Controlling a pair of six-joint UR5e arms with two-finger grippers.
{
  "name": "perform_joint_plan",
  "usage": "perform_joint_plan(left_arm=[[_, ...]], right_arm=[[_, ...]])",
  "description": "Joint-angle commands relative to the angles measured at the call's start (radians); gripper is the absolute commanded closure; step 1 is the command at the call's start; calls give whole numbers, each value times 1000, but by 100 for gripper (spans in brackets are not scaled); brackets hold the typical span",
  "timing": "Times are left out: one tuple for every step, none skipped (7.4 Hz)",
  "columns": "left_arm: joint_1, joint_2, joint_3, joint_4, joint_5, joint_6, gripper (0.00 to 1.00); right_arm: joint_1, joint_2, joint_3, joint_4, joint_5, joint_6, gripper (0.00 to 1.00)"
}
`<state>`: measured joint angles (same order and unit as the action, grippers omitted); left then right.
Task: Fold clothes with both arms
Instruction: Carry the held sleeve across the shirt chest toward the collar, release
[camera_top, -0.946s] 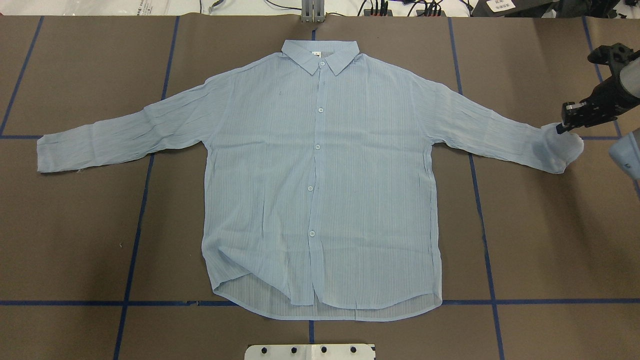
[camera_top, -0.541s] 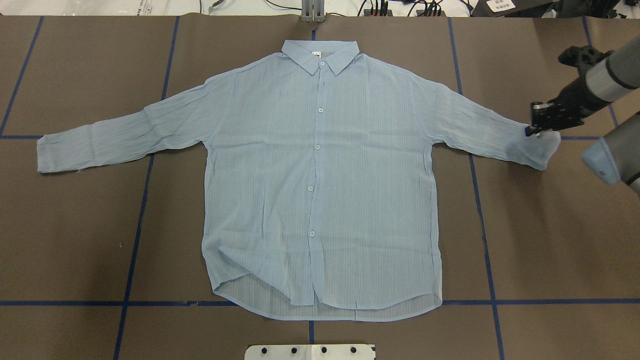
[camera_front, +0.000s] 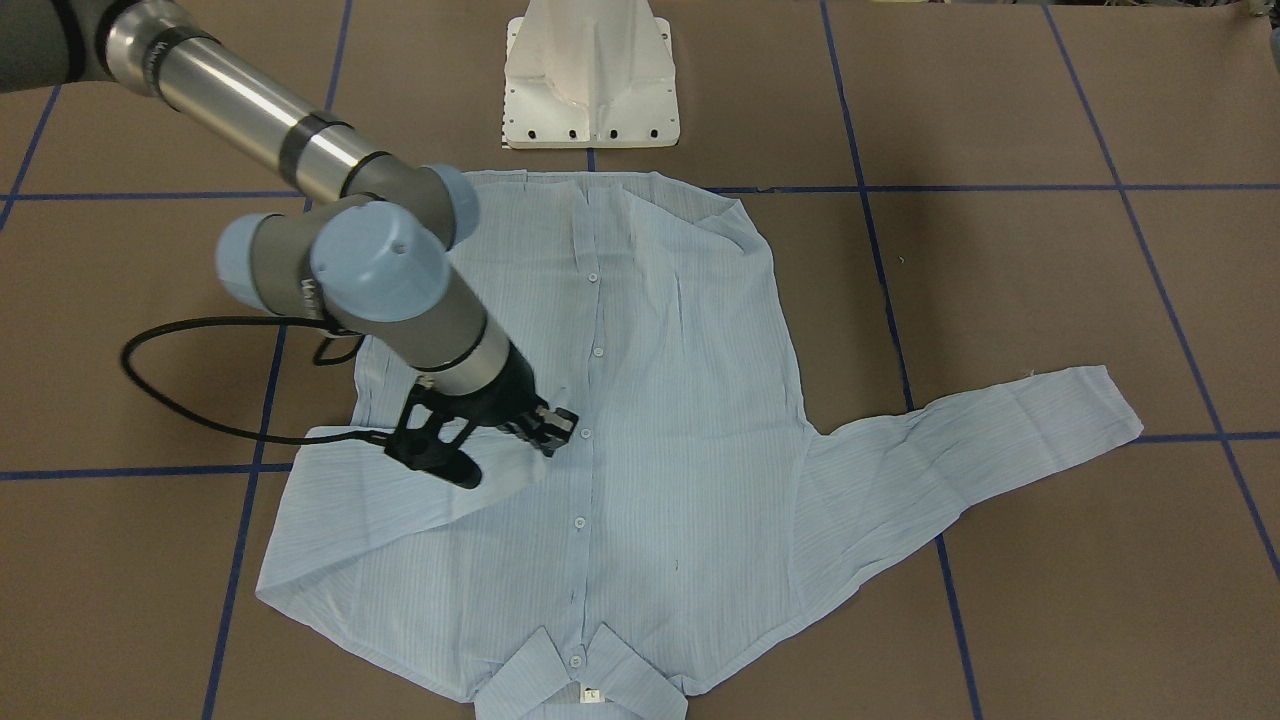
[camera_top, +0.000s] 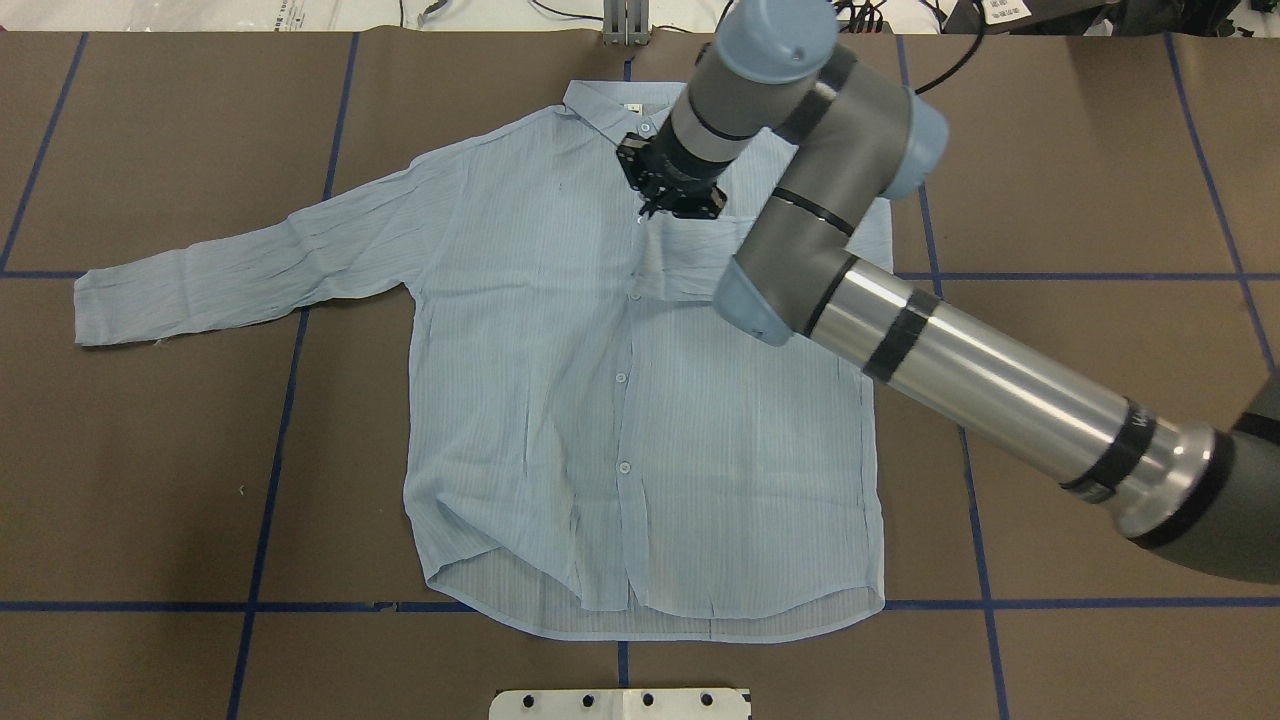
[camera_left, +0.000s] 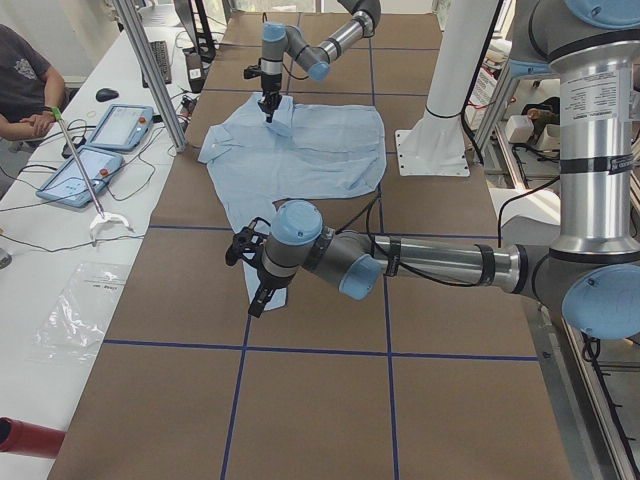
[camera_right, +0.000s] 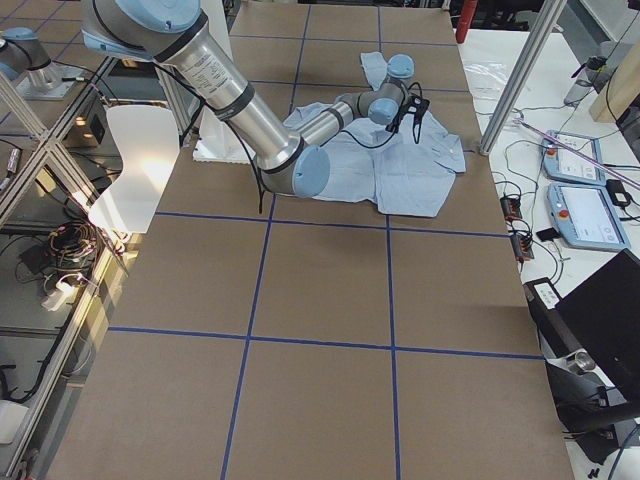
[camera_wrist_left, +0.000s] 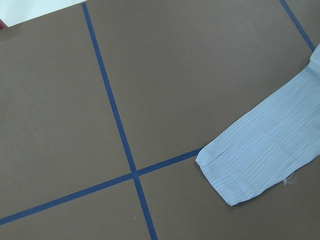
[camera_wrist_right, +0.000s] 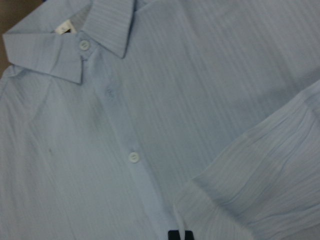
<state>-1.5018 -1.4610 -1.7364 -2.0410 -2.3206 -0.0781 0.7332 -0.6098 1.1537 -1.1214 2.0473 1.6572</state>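
Observation:
The light-blue shirt (camera_top: 540, 400) lies flat and buttoned on the brown table, collar (camera_wrist_right: 95, 30) at the far side. My right gripper (camera_top: 648, 210) hangs over the chest by the button line, just below the collar, shut on the right sleeve's cuff (camera_wrist_right: 250, 200). That sleeve is folded inward across the chest (camera_front: 400, 500). The left sleeve (camera_top: 220, 280) still lies stretched out, its cuff (camera_wrist_left: 250, 165) flat on the table. My left gripper (camera_left: 258, 295) hovers above that cuff, wide open.
The white pedestal base (camera_front: 590, 80) stands just past the shirt's hem. Blue tape lines (camera_top: 270, 450) grid the brown table. A person (camera_left: 25, 90) sits at a side table with tablets (camera_left: 80, 170) and cables.
My right gripper has swept from the table's right edge to the shirt's centre with the cuff in it, folding the right sleeve over the chest. The left sleeve has not moved.

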Motion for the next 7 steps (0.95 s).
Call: perform_joint_plan(left_arm=[[0,-4,14,-13,-2,0,1],[3,-5,14,-14,0,0,1],[9,-28,23,-13,3,0,1],[30,-80,70,-14,3,-2,1],[70,-134,122,-21,3,-24,1],[153,-191,170,-21,6,-84,1],[185,-206,205,-40,7,-179,1]], right_arm=[[-67,100,-84,9,-97,41,100],[-77,114,-98,9,-111,47,100],[-84,125,-107,9,-121,47,100],[-93,134,-118,11,-133,49,100],[-115,134,-120,23,-159,50,18],[-155,143,-124,23,-249,52,1],[-158,163,-127,22,-254,58,0]])
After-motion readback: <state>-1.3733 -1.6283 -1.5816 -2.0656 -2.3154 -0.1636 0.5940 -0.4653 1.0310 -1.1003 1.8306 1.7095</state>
